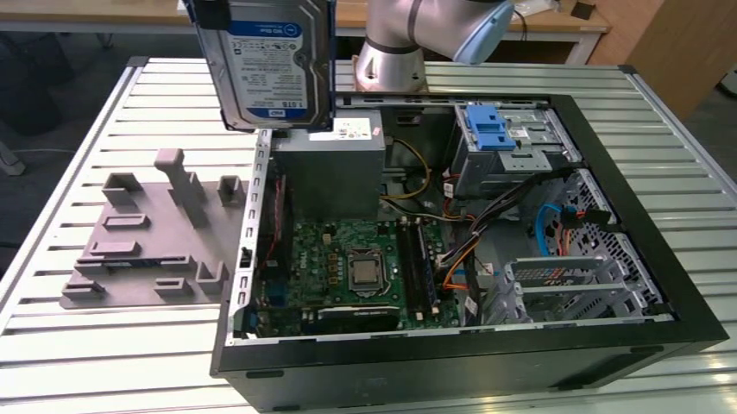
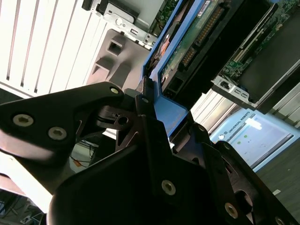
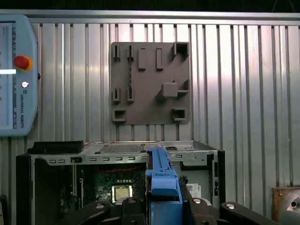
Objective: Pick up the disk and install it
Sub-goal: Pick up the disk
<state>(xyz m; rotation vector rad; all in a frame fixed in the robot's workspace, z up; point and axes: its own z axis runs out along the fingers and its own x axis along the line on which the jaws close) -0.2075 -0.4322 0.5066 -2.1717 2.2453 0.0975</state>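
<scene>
Your tool (image 2: 166, 115) is clamping the disk (image 1: 267, 69) by its blue bracket (image 3: 164, 180), holding it on edge high over the open case (image 1: 461, 358), seemingly to clear its walls.

We see black gripper (image 3: 164, 208) clamped on edge-on disk in blue plastic bracket (image 3: 163, 180), in front of open black computer case (image 3: 24, 187). Far beyond: grey slotted plastic fixture plate (image 3: 150, 82) flat on ribbed metal table (image 3: 243, 84), pale teach pendant with red button (image 3: 16, 79) apart from it.
</scene>
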